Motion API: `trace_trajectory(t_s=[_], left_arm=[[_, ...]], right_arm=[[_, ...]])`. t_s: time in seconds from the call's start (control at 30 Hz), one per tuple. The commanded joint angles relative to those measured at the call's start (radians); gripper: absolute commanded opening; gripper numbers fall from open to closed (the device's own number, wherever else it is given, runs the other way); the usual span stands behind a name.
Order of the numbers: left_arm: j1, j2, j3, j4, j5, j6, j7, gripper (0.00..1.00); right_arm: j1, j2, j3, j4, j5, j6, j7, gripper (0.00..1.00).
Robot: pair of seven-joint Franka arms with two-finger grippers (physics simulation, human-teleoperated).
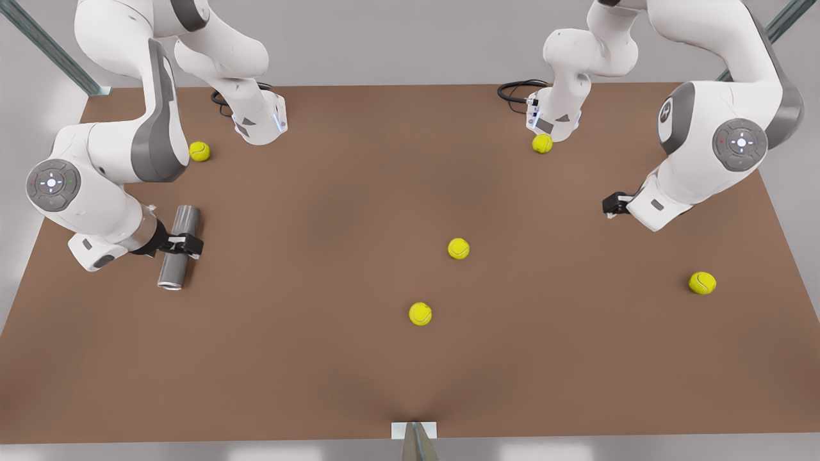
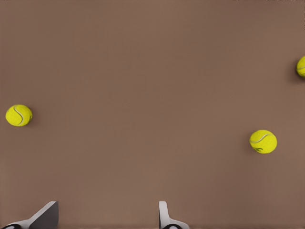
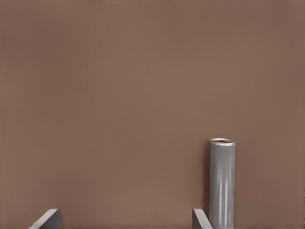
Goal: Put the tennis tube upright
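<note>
The tube (image 1: 173,269) lies flat on the table (image 1: 333,192) at the left of the front view, about midway down. Its long axis runs nearly top to bottom in the frame, and its lighter-rimmed open end is the lower one. The right gripper (image 1: 186,244) reaches in from the frame's left and sits over the tube's middle. From this angle it is hard to tell whether it touches the tube. In the right wrist view the fingers (image 3: 200,218) of that gripper (image 3: 125,211) stand wide apart with only bare table between them. The tube (image 3: 222,181) lies just outside one finger, close alongside it, with its rim pointing away from the camera. The pincer is therefore spread and grasps nothing, with the tube beside it rather than in the gap. The left gripper (image 1: 612,205) hangs at the right of the front view, above the table and well apart from the tube. In the left wrist view this gripper (image 2: 108,204) also has its fingers (image 2: 164,214) parted with nothing between them, and three balls (image 2: 263,141) lie on the table beyond. Five balls (image 1: 459,248) are scattered in the front view. One is at the upper left above the tube, one at the upper right by an arm base, two near the centre and one at the lower right.
</note>
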Motion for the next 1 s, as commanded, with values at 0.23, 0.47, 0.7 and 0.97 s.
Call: trace_trajectory(t_s=[0.23, 0.47, 0.7, 0.97], left_arm=[[0.0, 0.005, 0.0, 0.0, 0.0, 0.001, 0.002, 1.0], [0.002, 0.007, 0.0, 0.0, 0.0, 0.001, 0.002, 1.0], [0.002, 0.013, 0.0, 0.0, 0.0, 0.001, 0.003, 1.0], [0.002, 0.02, 0.0, 0.0, 0.0, 0.001, 0.003, 1.0]], right_arm=[[-0.076, 0.017, 0.008, -0.152, -0.103, -0.012, 0.004, 1.0], [-0.234, -0.028, 0.011, -0.483, -0.057, 0.229, -0.005, 1.0], [-0.374, -0.028, 0.01, -0.664, -0.034, 0.423, -0.289, 1.0], [-0.445, 0.003, 0.008, -0.822, -0.034, 0.68, -0.249, 1.0]])
